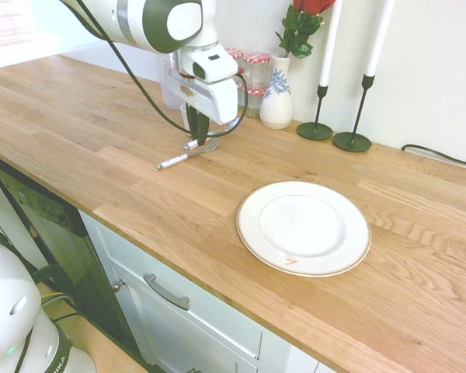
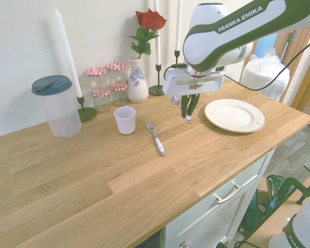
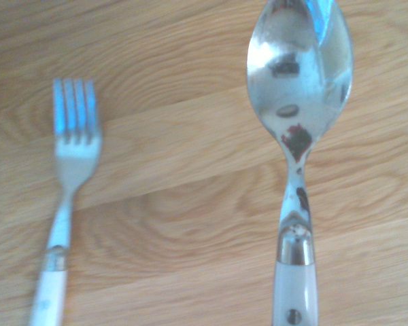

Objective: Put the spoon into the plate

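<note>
My gripper (image 2: 188, 114) is clamped on the one spoon (image 3: 300, 129), above the counter (image 2: 144, 175) bearing one fork (image 2: 156, 138) and one plate (image 2: 234, 115).

Between gripper (image 2: 188, 110) and plate (image 2: 234, 114): bare wooden counter (image 2: 144, 175), open passage
Fork (image 2: 156, 138): flat on the counter beside the gripper, a low obstacle
Back wall: vase (image 2: 138, 80), jars (image 2: 106, 85), candlesticks (image 1: 334, 74) crowd the way
Cup (image 2: 125, 120): upright near the fork
Front edge: open
</note>
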`<state>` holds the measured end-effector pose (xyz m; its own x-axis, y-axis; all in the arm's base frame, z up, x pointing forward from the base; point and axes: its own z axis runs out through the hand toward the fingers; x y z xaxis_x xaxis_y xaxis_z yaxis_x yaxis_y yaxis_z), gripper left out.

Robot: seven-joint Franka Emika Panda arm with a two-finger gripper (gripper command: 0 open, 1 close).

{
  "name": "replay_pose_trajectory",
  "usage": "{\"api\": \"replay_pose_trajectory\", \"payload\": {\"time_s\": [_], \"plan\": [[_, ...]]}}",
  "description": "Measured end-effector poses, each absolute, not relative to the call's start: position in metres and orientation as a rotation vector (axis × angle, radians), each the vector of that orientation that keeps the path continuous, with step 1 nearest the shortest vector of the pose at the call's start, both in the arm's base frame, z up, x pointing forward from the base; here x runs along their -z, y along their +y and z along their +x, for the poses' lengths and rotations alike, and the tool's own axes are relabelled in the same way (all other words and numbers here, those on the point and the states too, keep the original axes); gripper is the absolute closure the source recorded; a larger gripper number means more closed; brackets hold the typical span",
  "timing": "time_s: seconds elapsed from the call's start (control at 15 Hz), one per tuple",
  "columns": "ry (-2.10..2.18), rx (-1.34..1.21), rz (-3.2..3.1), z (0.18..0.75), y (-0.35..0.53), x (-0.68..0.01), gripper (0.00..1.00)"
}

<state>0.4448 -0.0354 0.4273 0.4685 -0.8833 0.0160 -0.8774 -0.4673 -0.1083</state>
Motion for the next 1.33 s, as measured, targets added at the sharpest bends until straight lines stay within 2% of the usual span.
{"api": "replay_pose_trajectory", "payload": {"time_s": [0.47,1.2,1.27,1.33], "plan": [[1.502,0.083,-2.722,0.403,-0.193,-0.402,1.0],[1.556,0.048,-2.736,0.433,-0.259,-0.345,1.0],[1.557,0.049,-2.732,0.434,-0.259,-0.344,0.0],[1.561,0.049,-2.725,0.434,-0.259,-0.344,0.0]]}}
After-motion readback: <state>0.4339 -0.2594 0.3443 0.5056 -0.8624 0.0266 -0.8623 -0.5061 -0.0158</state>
